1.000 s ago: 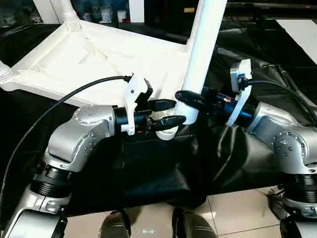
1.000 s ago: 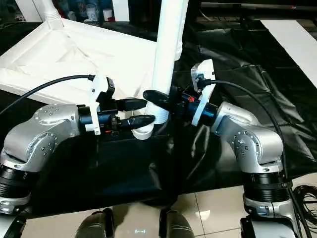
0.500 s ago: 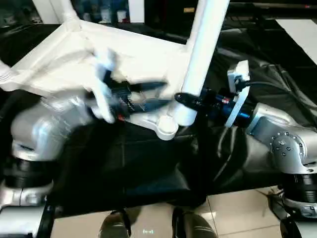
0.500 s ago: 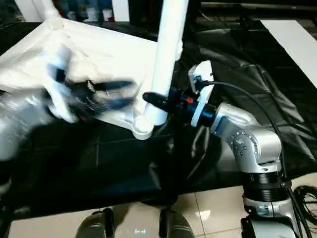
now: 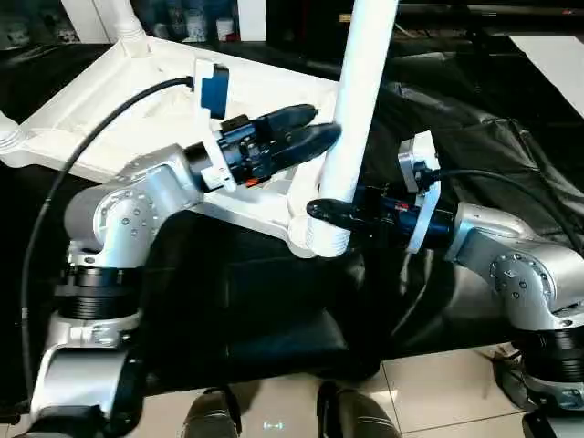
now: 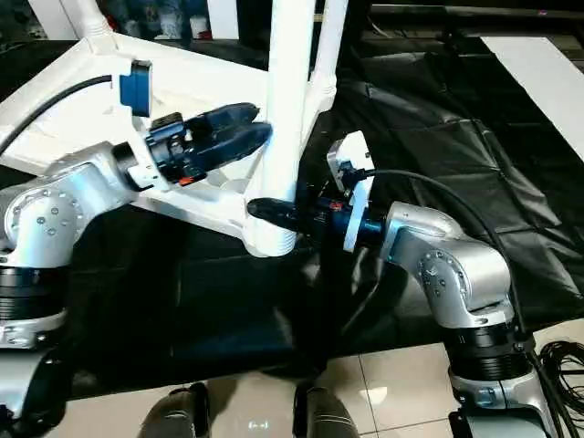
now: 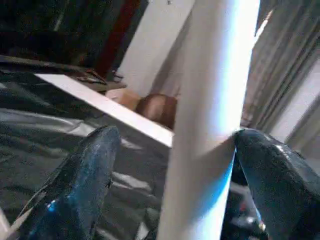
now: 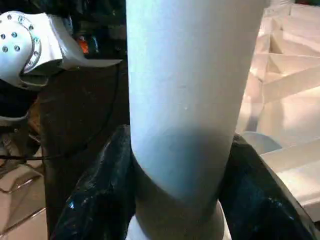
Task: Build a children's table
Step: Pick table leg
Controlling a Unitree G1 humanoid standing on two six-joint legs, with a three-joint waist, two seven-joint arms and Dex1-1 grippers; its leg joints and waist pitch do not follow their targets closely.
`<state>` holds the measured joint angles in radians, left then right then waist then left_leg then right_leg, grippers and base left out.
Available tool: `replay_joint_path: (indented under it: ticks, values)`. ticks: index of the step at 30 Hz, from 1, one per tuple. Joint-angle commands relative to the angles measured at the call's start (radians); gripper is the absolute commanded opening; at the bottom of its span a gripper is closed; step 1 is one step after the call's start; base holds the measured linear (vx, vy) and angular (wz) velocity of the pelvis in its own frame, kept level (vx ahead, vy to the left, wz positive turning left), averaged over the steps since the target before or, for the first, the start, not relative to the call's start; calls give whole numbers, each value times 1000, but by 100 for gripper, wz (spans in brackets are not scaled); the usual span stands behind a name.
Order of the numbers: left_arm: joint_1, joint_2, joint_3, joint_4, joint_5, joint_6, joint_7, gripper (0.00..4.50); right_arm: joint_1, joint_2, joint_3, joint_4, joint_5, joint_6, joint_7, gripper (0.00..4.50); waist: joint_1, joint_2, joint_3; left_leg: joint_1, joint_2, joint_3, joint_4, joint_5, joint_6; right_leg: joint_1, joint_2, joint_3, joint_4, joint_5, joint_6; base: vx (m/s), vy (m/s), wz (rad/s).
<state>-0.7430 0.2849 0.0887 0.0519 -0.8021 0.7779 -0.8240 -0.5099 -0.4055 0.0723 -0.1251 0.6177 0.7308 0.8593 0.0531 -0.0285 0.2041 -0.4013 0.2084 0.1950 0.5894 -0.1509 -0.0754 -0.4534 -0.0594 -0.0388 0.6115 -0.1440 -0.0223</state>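
Note:
The white tabletop [image 5: 109, 100] lies upside down on black cloth, ribbed underside up. A long white leg [image 5: 360, 91] is held upright beside its near corner socket [image 5: 306, 239], not in it. My right gripper [image 5: 330, 212] is shut on this leg just above its lower end; in the right wrist view both fingers [image 8: 100, 190] press its sides. My left gripper [image 5: 324, 125] is higher up the same leg and open. In the left wrist view the leg [image 7: 210, 100] stands between its spread fingers [image 7: 85, 185], with a gap on one side. Two more legs [image 5: 123, 18] rise from the far corners.
Black cloth [image 5: 274, 310] covers the work surface and hangs over its near edge. Tiled floor [image 5: 438, 392] and my feet show below. A white panel [image 5: 557, 55] lies at the far right. A black cable [image 5: 91, 137] arcs over my left arm.
My left gripper has let go of the corner socket, risen and swung up beside the leg, opening wider. The right gripper has kept its grip, and the leg's base has shifted slightly left.

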Motion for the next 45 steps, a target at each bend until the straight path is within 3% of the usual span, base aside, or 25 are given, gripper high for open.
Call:
replay_joint_path:
  ticks: [1,4,9,11,17,33,34,45]
  values:
    - [-8,-16,39,-34,-77,36,-9,416,5,-11,14,-41,1,-7,21,187,4,2,-110,22,5,-4,-51,-118,42,77,-54,41,-59,-187,-227,0,0,0]
    - [1,-13,45,-59,-111,66,-34,416,5,-17,16,-34,-3,-8,25,187,5,2,-108,22,5,-5,-52,-120,46,77,-53,41,-60,-195,-221,0,0,0]
    - [19,12,-2,-83,-68,64,-51,416,0,-19,16,-29,-5,-6,29,187,4,1,-106,23,7,-5,-54,-121,44,74,-53,41,-63,-227,-197,0,0,0]
    - [10,-3,-9,-45,-26,43,5,386,-2,-23,22,-26,-8,-6,35,187,4,2,-107,23,7,-5,-54,-121,43,74,-53,41,-63,-224,-195,0,0,0]
    - [3,0,-23,-34,-3,26,9,333,-1,-35,38,-26,-16,-7,47,187,5,0,-108,23,6,-5,-53,-101,49,76,-52,42,-60,-191,-197,0,0,0]
    - [-6,-42,40,-38,-77,24,15,233,-3,-38,40,-16,-32,-19,46,187,4,-2,-104,22,6,-5,-53,-119,50,75,-53,41,-64,-216,-202,0,0,0]
    - [-6,-44,42,-39,-81,25,17,210,-4,-37,40,-16,-35,-21,46,187,4,-2,-104,22,6,-5,-53,-121,51,74,-53,41,-65,-220,-200,0,0,0]
    - [10,-48,32,-75,-105,46,11,185,-15,-33,42,2,-61,-50,38,187,2,-3,-104,22,6,-5,-53,-118,52,73,-53,41,-65,-232,-191,0,0,0]
